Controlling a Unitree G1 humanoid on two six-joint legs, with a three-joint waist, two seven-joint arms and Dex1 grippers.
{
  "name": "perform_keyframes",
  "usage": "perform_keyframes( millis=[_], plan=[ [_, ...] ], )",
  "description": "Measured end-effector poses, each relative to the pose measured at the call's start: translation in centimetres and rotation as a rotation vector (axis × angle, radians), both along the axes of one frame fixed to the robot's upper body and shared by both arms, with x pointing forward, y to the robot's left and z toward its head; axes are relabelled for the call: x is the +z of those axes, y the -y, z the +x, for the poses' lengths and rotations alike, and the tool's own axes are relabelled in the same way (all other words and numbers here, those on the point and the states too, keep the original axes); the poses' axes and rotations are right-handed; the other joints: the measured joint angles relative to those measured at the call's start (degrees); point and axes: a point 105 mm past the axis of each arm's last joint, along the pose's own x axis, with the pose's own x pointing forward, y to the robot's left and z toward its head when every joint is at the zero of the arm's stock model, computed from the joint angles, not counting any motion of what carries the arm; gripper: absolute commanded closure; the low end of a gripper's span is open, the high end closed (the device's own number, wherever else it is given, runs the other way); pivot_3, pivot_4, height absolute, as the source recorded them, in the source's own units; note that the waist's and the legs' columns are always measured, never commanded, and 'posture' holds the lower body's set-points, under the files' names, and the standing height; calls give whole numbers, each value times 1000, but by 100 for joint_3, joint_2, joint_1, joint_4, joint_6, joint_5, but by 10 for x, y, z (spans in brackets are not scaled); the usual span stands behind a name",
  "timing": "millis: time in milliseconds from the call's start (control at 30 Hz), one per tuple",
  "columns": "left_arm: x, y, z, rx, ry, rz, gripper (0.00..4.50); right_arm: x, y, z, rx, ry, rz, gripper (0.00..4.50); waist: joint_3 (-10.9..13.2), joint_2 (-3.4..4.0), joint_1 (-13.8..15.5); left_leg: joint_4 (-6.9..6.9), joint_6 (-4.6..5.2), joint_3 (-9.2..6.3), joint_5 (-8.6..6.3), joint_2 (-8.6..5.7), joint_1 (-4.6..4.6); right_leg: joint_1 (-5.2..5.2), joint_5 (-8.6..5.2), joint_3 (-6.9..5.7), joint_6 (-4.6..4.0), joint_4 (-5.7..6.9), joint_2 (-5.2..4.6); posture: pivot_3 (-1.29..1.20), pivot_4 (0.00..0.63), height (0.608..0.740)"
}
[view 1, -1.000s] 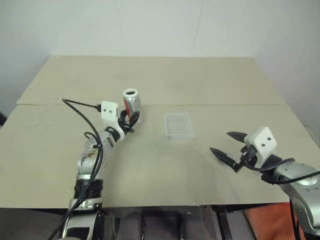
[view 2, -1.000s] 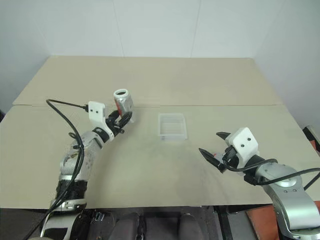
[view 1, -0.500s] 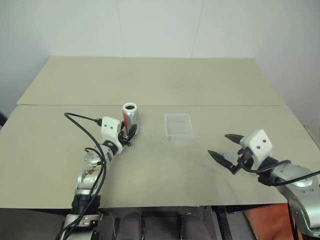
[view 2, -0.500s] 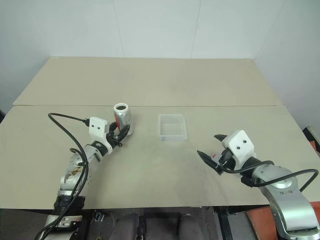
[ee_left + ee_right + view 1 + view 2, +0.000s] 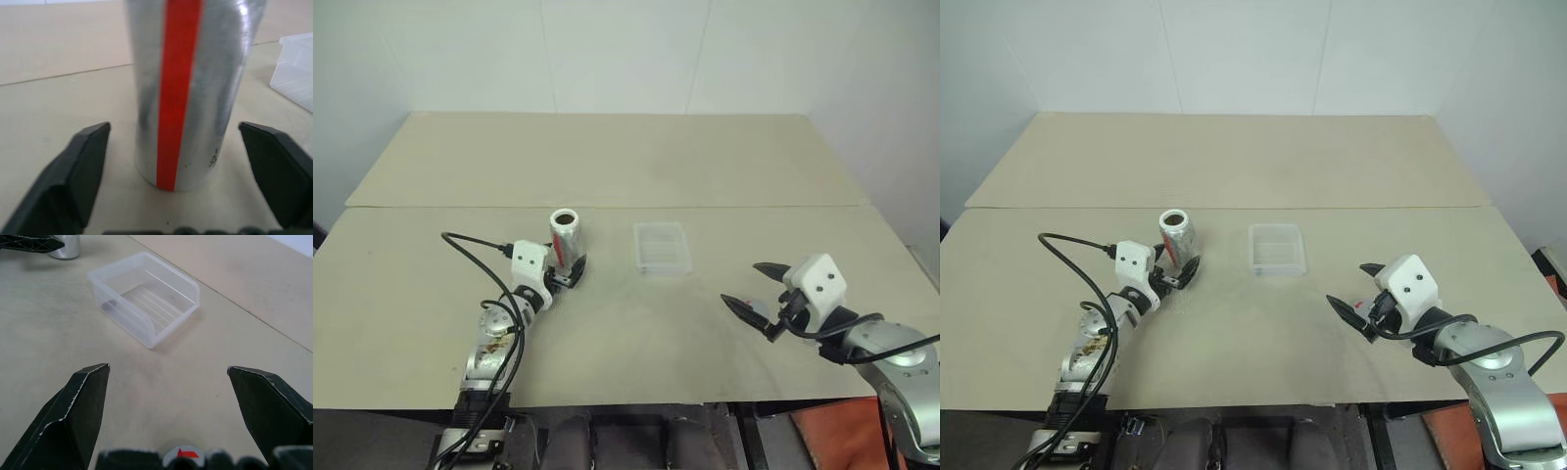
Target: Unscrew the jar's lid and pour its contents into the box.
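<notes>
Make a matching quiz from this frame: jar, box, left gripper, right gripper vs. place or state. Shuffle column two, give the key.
Column one:
1. jar
2. box
3. left gripper
4. right gripper

Column two:
A. open, fingers on both sides of the jar, not pressing it
B. upright on the table, top open, red stripe down its side
C. open, off the table, aimed toward the clear tray
D. clear plastic with a ribbed bottom, nothing visible in it

Pairs: 1-B, 2-D, 3-A, 4-C
</notes>
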Motion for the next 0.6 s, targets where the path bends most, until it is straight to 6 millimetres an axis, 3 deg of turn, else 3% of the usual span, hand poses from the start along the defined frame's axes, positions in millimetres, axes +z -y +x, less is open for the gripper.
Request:
perform_keyframes(
  millis=[333, 500, 600],
  plan=[
    [-4, -4, -7, 1, -15, -16, 17, 1, 0, 0, 4, 4, -4, 0, 0, 0, -5, -3, 1, 0, -1, 2, 0, -1, 0, 1, 0, -3, 0, 0, 150, 740],
    [-7, -11, -26, -57, -35, 4, 17, 1, 1, 2, 3, 6, -6, 0, 0, 1, -16, -7, 0, 2, -1, 5, 4, -2, 0, 1, -1, -1, 1, 0, 150, 740],
    [-11, -28, -42, -77, -58, 24, 17, 2, 2, 2, 6, 8, -14, 0, -1, 2, -28, -10, 0, 4, -1, 8, 3, -5, -1, 2, -1, -2, 1, 0, 150, 740]
  ],
)
